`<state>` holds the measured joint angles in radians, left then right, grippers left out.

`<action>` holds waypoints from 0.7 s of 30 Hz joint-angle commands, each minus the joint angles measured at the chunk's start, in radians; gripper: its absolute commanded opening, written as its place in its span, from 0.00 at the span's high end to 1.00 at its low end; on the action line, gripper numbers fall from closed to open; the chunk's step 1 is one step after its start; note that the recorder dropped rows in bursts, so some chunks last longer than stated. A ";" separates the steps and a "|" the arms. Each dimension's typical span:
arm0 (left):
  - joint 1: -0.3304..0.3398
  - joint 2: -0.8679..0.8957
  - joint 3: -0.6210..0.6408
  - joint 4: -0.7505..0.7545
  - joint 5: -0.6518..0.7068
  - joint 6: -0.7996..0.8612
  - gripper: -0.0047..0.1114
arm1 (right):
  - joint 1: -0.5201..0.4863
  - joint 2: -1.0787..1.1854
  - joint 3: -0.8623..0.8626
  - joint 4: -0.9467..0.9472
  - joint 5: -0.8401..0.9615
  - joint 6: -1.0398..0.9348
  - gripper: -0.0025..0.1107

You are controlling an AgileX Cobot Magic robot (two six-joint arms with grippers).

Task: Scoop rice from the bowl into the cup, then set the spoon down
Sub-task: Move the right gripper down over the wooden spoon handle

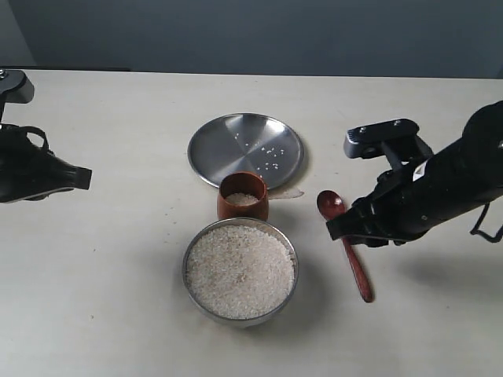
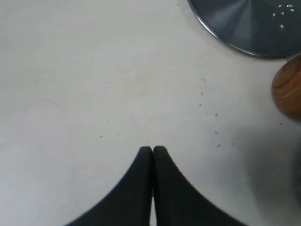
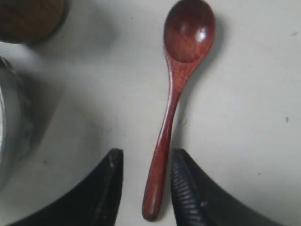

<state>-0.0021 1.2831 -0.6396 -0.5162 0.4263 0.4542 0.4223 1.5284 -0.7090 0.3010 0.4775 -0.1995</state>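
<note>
The right gripper (image 3: pixel 146 156) is open, its two black jaws standing apart on either side of the spoon's (image 3: pixel 175 94) handle end. The handle lies between them and appears unclamped. The spoon rests flat on the pale table (image 1: pixel 118 236). Its long axis runs straight out from the gripper, with the bowl-shaped head at the far end, facing up and empty. It is slim, dark reddish-brown, glossy wood.

The spoon lies just to the right of the steel bowl (image 1: pixel 185 271), which is heaped with white rice (image 1: pixel 240 271). The small brown cup (image 1: pixel 243 210) beyond the bowl also holds rice. A flat steel plate (image 1: pixel 228 145) behind it carries a few grains.

The left gripper (image 2: pixel 153 149) is closed, empty and well apart at the left. Withdrawing likely means backing off along the handle's line without nudging it.
</note>
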 commanded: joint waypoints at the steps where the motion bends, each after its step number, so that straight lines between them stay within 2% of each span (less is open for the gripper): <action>1: -0.002 0.003 -0.007 -0.002 -0.013 0.001 0.95 | 0.040 0.054 -0.006 -0.095 -0.027 0.122 0.68; 9: -0.002 0.003 -0.007 0.002 -0.011 0.001 0.95 | 0.069 0.086 0.014 -0.290 -0.058 0.342 0.68; 21: -0.002 0.003 -0.007 0.002 -0.012 0.001 0.95 | 0.069 0.086 0.121 -0.230 -0.122 0.342 0.68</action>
<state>-0.0021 1.2831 -0.6396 -0.5162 0.4263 0.4542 0.4902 1.6114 -0.6017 0.0415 0.3840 0.1412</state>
